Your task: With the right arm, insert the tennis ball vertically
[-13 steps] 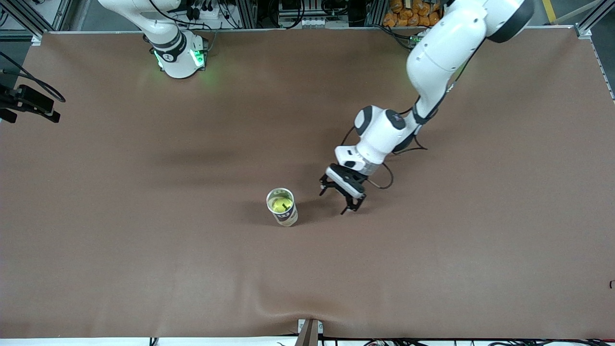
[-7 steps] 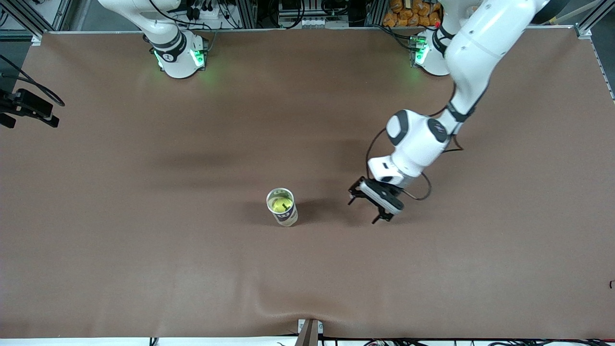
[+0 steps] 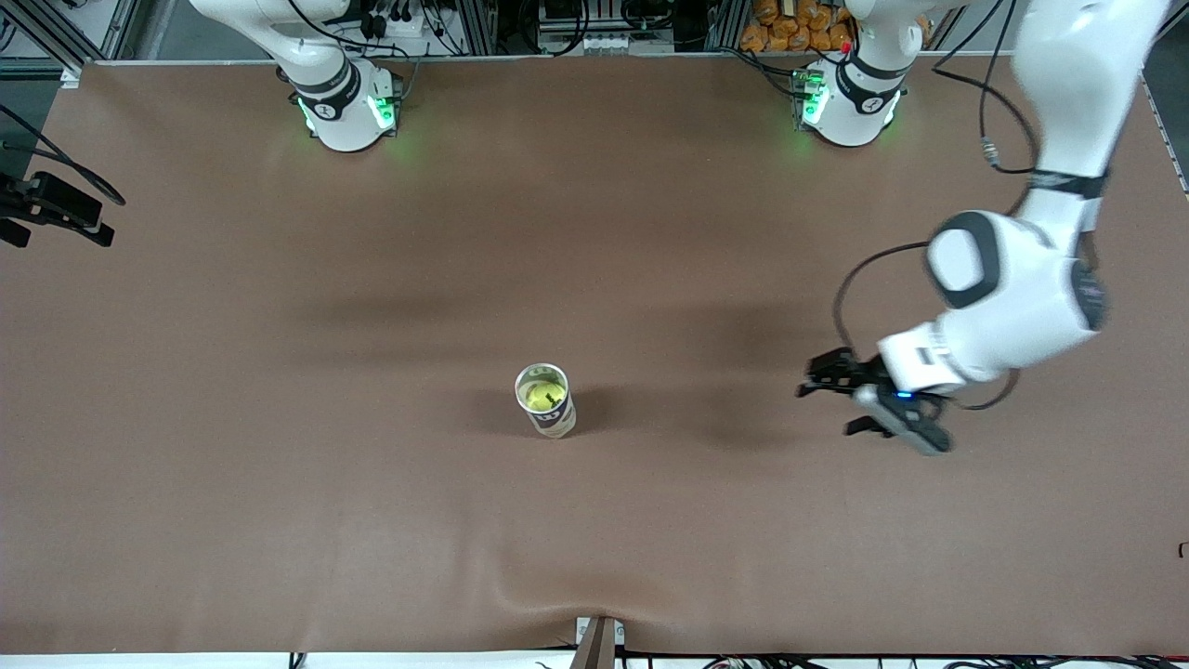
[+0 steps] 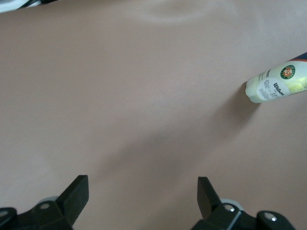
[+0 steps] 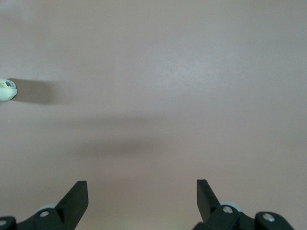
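Note:
A tennis ball can point(image 3: 555, 420) stands upright at the middle of the table, with a yellow tennis ball point(image 3: 543, 394) showing inside its open top. My left gripper point(image 3: 829, 406) is open and empty, high over bare table well away from the can, toward the left arm's end. The left wrist view shows the can point(image 4: 276, 85) far off from its open gripper point(image 4: 142, 179). My right gripper point(image 5: 142, 184) is open and empty over bare table. The can's edge point(image 5: 7, 90) shows at the rim of the right wrist view.
A brown mat point(image 3: 279, 483) covers the table, with a fold at the edge nearest the front camera point(image 3: 594, 613). A black part with a cable point(image 3: 56, 209) sticks in at the right arm's end. Both arm bases point(image 3: 348, 107) stand along the edge farthest from the front camera.
My left arm has swung away from the can toward the left arm's end of the table, gripper open throughout. The can and ball have not moved.

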Tool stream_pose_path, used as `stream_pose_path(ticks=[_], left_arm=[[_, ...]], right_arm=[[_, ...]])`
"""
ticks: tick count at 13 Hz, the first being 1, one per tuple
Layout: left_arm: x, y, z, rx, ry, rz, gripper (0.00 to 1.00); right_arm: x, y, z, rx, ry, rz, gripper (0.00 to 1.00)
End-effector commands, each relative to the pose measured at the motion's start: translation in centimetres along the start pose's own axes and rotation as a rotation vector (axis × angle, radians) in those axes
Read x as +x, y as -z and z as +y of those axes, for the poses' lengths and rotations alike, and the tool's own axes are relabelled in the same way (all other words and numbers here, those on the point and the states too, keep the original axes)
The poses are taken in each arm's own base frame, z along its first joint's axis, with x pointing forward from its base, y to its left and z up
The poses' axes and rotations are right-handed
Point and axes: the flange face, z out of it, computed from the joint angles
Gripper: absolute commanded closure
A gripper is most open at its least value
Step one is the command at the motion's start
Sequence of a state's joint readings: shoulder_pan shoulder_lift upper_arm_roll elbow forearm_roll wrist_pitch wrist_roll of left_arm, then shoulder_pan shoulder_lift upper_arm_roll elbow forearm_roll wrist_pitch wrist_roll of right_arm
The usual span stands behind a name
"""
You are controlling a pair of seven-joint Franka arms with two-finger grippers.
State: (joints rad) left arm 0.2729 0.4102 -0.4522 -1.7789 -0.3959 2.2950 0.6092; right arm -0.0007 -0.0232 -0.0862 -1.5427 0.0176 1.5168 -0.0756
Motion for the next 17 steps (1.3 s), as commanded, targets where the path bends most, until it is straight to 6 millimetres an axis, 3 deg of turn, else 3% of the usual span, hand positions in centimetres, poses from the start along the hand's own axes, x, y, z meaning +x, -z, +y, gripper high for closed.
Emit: stream_pose_path(ticks=[1, 3, 5, 8, 10, 12, 17], left_arm=[[0.2, 5.4, -2.8, -0.062, 0.08, -0.057, 0.0], [0.0, 11.4, -5.2, -0.019, 0.139, -0.131, 0.0], [0.6, 16.0, -4.6, 0.003, 0.206, -0.19, 0.0], [0.2, 20.0, -4.0, 0.064, 0.265, -0.248, 0.0], [0.0, 24.1, -1.9, 0.213, 0.28, -0.25, 0.0], [0.3, 26.3, -0.5, 0.326, 0.242, -0.256, 0.0], [-0.3, 31.9, 2.9, 0.422, 0.242, -0.184, 0.0]], right_arm=[[-0.4, 0.5, 0.0, 0.003, -0.014, 0.003, 0.0], [-0.4, 0.6, -0.1, 0.005, -0.013, 0.003, 0.0], [-0.3, 0.5, -0.2, 0.003, -0.013, 0.003, 0.0], [-0.3, 1.1, 0.4, -0.001, -0.022, 0.017, 0.0], [-0.3, 1.1, 0.4, -0.001, -0.024, 0.017, 0.0], [-0.4, 1.0, 0.2, 0.002, -0.02, 0.014, 0.0], [-0.5, 2.3, -0.2, 0.001, -0.012, 0.04, 0.0]])
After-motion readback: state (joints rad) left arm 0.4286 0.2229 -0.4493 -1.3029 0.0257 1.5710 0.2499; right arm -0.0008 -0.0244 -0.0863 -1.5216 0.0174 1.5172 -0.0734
